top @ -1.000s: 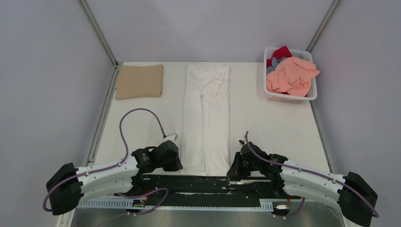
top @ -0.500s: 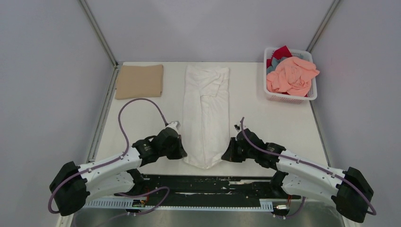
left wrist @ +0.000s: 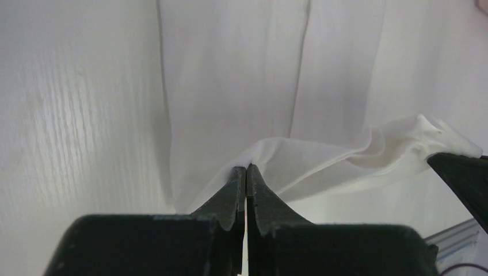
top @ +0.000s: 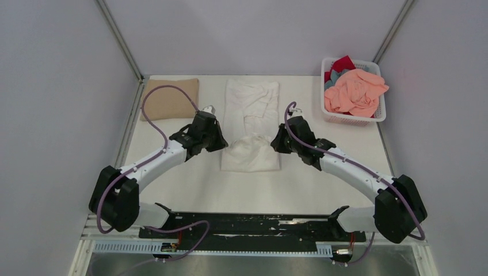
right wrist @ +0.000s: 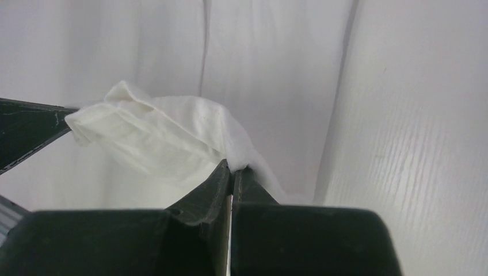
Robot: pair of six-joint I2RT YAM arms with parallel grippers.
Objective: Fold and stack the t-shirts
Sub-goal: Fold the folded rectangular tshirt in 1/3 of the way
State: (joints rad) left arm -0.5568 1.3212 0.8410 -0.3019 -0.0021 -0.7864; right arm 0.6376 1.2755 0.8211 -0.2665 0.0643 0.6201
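The white t-shirt (top: 252, 115) lies as a long narrow strip down the middle of the table, its near end lifted and doubled back over itself. My left gripper (top: 221, 144) is shut on the left corner of that hem (left wrist: 270, 155). My right gripper (top: 278, 142) is shut on the right corner (right wrist: 172, 132). The lifted cloth sags between the two. A tan t-shirt (top: 170, 98) lies folded at the back left. Salmon pink (top: 354, 92), red (top: 343, 62) and grey-blue (top: 334, 81) shirts are heaped in the basket.
The white lattice basket (top: 351, 119) stands at the back right against the wall. Grey walls close the table on three sides. A black rail (top: 253, 221) with the arm bases runs along the near edge.
Both grippers have carried the white shirt's near hem away from the front edge toward the middle of the table, folding the strip over itself. The arms are now stretched out further.
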